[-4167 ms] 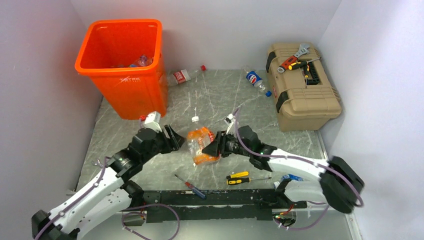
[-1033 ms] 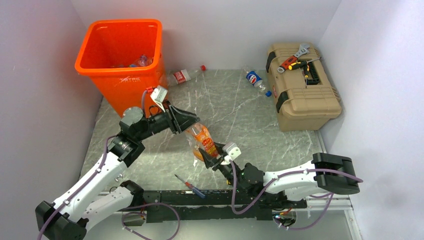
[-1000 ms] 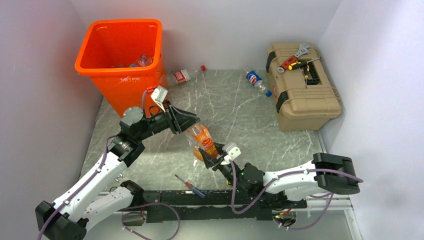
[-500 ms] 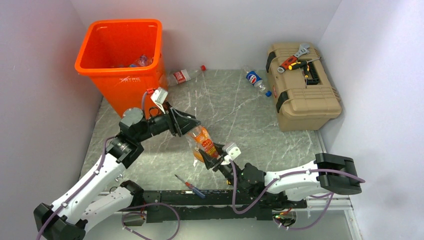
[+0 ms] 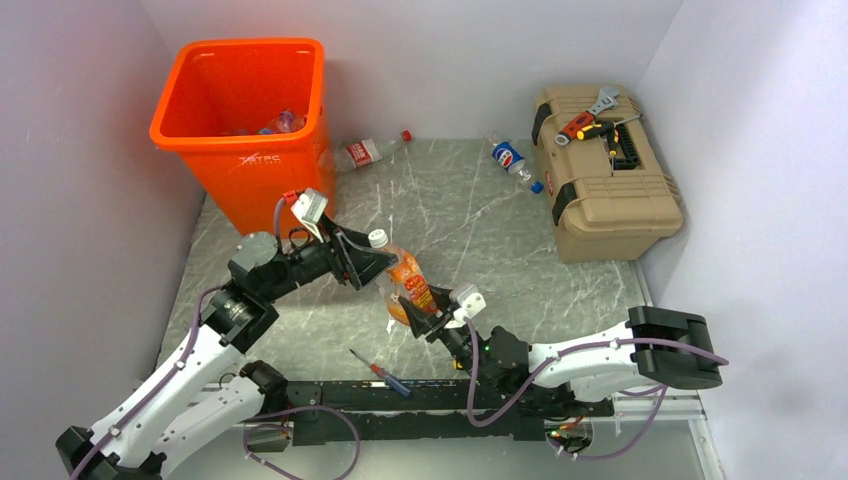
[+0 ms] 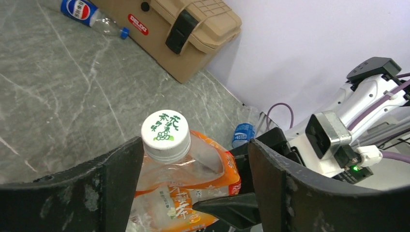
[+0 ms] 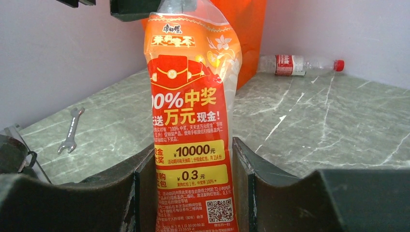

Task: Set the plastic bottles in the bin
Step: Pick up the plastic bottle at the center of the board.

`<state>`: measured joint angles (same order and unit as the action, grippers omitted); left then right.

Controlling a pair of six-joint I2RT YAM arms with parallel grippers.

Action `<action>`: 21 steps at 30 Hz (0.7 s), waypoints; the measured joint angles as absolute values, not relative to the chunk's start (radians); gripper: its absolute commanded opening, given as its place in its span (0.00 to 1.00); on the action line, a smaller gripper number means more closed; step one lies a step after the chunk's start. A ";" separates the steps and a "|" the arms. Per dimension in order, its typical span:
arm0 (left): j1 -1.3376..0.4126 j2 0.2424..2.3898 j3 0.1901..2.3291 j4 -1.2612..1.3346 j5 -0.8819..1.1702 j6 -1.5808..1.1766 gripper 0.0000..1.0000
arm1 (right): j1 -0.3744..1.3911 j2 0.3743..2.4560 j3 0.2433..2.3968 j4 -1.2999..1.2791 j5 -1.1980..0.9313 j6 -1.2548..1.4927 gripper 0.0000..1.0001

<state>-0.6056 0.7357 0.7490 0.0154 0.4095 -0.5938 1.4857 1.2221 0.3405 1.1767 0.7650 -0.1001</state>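
Orange-label bottle [image 5: 407, 287] near-upright, cap [image 5: 378, 238] uppermost

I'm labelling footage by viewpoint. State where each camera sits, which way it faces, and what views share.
Top external: above, behind the bases, looking down on the bright-orange square plastic bin and tan plastic toolbox; both arms show.
Left wrist: on the left arm, faces the toolbox past the fingers of the open left gripper.
Right wrist: on the right arm, faces the bin past the fingers of the right gripper.
All share the orange-labelled clear plastic bottle the right gripper clamps.
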 measured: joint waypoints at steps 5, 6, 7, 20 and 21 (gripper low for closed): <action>-0.606 0.736 0.743 0.013 0.385 -0.570 0.59 | 1.485 1.233 0.340 1.187 0.767 -0.096 0.00; -0.606 0.739 0.743 0.014 0.379 -0.564 0.57 | 1.485 1.236 0.340 1.190 0.769 -0.094 0.00; -0.606 0.744 0.743 0.016 0.375 -0.561 0.53 | 1.485 1.238 0.340 1.191 0.770 -0.093 0.00; -0.604 0.783 0.762 0.023 0.365 -0.533 0.00 | 1.485 1.212 0.340 1.150 0.775 -0.082 0.40; -0.604 0.788 0.771 0.016 0.368 -0.531 0.00 | 1.484 1.201 0.341 1.137 0.772 -0.078 0.51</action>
